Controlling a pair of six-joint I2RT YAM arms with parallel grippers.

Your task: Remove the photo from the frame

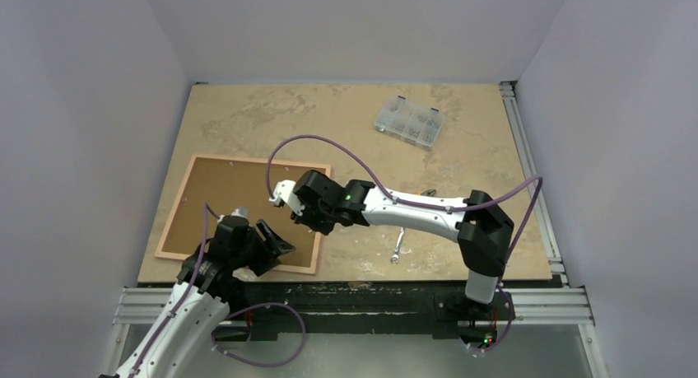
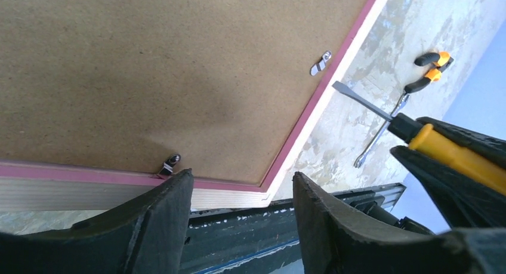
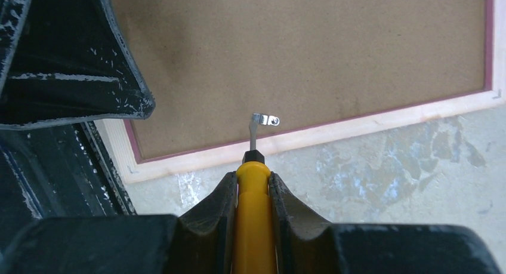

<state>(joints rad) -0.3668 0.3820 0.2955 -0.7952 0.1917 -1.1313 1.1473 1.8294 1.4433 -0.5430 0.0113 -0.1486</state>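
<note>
While the right gripper (image 3: 252, 176) is clenching the yellow handle of a screwdriver (image 3: 253, 220), the blade is reaching over the right rim of the pink frame (image 3: 358, 126), and its tip is hovering near one end of a small metal clip (image 3: 266, 120) on the back. The frame is lying face down in the near-left corner of the bench (image 1: 329, 114), with its near rim running along the bench's near edge. The photo (image 1: 234, 201) is sitting inside the frame, showing only its brown backing; its printed side is hidden.

The left gripper (image 2: 238, 184) is hovering over the frame's near-right corner with its jaws apart and nothing between them. One fingertip (image 2: 179, 181) is sitting just beside a second clip (image 2: 172, 163) on the near rim.

A wrench (image 1: 398, 248) is lying on the bench near its near edge, to the right of the frame. Orange-handled pliers (image 2: 432, 68) are lying beyond it, partly under the right arm. A clear plastic parts box (image 1: 409, 121) is resting towards the far-right corner, well apart from the frame.
</note>
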